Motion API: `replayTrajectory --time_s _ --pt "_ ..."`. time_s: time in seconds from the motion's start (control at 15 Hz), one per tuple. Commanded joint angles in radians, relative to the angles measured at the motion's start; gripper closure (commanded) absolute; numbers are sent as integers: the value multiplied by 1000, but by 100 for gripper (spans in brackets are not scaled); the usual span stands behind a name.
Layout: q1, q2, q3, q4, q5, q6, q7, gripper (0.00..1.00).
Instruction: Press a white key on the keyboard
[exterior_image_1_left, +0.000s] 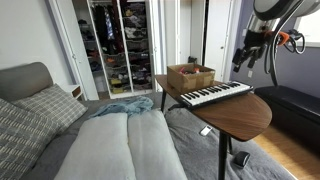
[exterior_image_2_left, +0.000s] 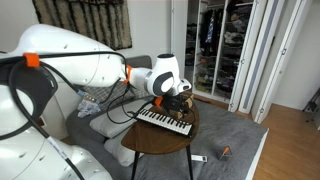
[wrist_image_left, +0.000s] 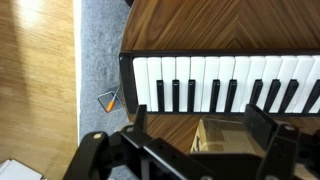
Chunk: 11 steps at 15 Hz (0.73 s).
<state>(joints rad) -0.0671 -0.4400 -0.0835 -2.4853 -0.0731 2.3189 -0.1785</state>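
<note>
My claw (exterior_image_1_left: 245, 62) hangs in the air over one end of the keyboard (exterior_image_1_left: 212, 95) and does not touch it. Its two fingers (wrist_image_left: 138, 122) stand wide apart and grip nothing. The keyboard lies flat on a round wooden table (exterior_image_1_left: 243, 114) next to the bed (exterior_image_1_left: 120, 145), with the white keys facing up. A cardboard box (exterior_image_1_left: 190, 77) stands just beside it on the same table. In the wrist view I see a small orange thing (wrist_image_left: 108, 100) on the grey carpet (wrist_image_left: 100, 50).
</note>
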Motion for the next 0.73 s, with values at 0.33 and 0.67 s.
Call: replayTrajectory --time_s 0.33,0.67 --pt "0 -54 -8 -7 -3 -25 5 0" --pt "0 -52 -8 -8 -3 -25 5 0"
